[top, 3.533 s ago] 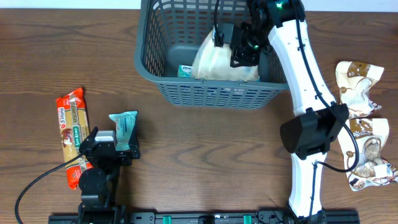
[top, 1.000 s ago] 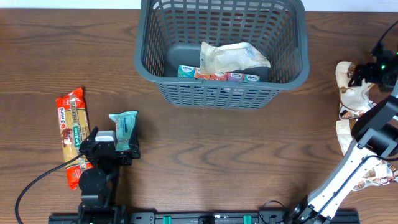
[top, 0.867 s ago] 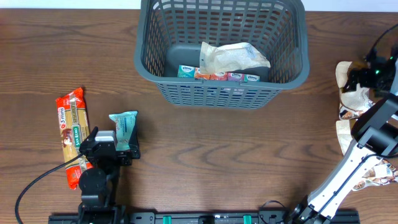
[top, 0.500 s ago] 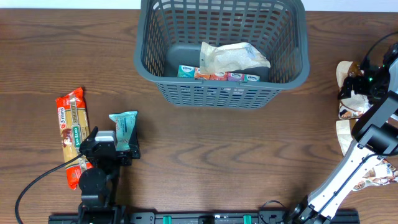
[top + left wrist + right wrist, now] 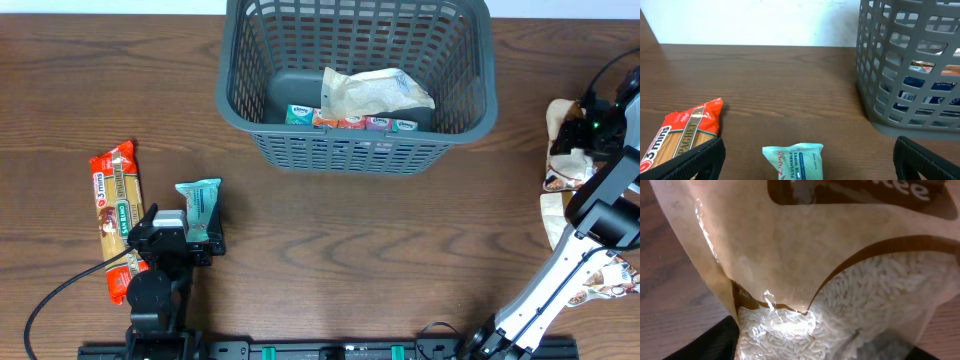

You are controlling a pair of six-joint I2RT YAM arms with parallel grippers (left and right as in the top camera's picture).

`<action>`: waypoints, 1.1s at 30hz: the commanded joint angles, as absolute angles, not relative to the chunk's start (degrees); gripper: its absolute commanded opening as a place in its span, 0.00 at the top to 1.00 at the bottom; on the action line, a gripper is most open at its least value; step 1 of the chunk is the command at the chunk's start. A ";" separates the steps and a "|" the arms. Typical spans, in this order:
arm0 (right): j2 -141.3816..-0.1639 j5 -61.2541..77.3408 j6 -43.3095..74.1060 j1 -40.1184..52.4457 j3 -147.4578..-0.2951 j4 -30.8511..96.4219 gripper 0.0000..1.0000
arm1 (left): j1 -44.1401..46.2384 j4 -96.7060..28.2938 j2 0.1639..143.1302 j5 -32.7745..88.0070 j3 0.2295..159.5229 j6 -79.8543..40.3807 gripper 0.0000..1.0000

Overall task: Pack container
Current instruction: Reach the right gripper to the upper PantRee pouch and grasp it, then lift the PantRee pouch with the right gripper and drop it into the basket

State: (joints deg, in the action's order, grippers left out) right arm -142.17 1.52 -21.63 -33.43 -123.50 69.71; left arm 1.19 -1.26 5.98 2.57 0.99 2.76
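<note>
The dark grey slotted container [image 5: 250, 110] stands at the back centre and holds a rice bag [image 5: 375, 92] and a row of small tissue packs [image 5: 350, 121]. It also shows in the left wrist view [image 5: 880, 80]. My left gripper [image 5: 172, 238] is open, with a teal wipes packet [image 5: 198, 207] lying on the table beyond and below its fingers [image 5: 805, 167]; the packet shows in the left wrist view too [image 5: 794, 160]. My right gripper [image 5: 592, 128] is at the far right, open and pressed down over a rice bag [image 5: 566, 150]. That bag fills the right wrist view [image 5: 830, 280], between the fingers [image 5: 830, 347].
A red spaghetti packet [image 5: 115, 215] lies left of the wipes and shows in the left wrist view [image 5: 682, 132]. One more rice bag lies at the right edge beside my right arm's base. The table's back edge runs behind the container.
My right arm left the container, with a rice bag now lying inside it, and swung to the far right. It then came down onto the rice bag there. The left arm has not moved.
</note>
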 commanded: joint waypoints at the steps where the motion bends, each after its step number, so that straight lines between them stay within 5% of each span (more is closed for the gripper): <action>1: -143.28 3.07 -21.89 -33.67 -122.87 69.58 0.40 | 1.32 -2.37 6.15 0.82 0.27 2.24 0.01; 9: -143.28 3.51 -21.85 -33.61 -122.87 70.13 0.85 | 1.32 -2.17 6.15 0.82 0.27 2.24 0.01; 13: -143.28 4.36 -21.87 -33.21 -122.87 70.70 0.98 | 1.32 -2.17 6.15 0.82 0.27 2.24 0.01; 33: -121.01 9.06 -20.18 -24.49 -129.45 70.15 0.99 | 1.32 -2.61 6.15 0.84 0.27 2.22 0.01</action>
State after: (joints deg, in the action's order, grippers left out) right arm -132.62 7.35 -21.08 -26.74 -124.70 70.78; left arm 1.19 -1.17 5.98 2.55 0.99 2.76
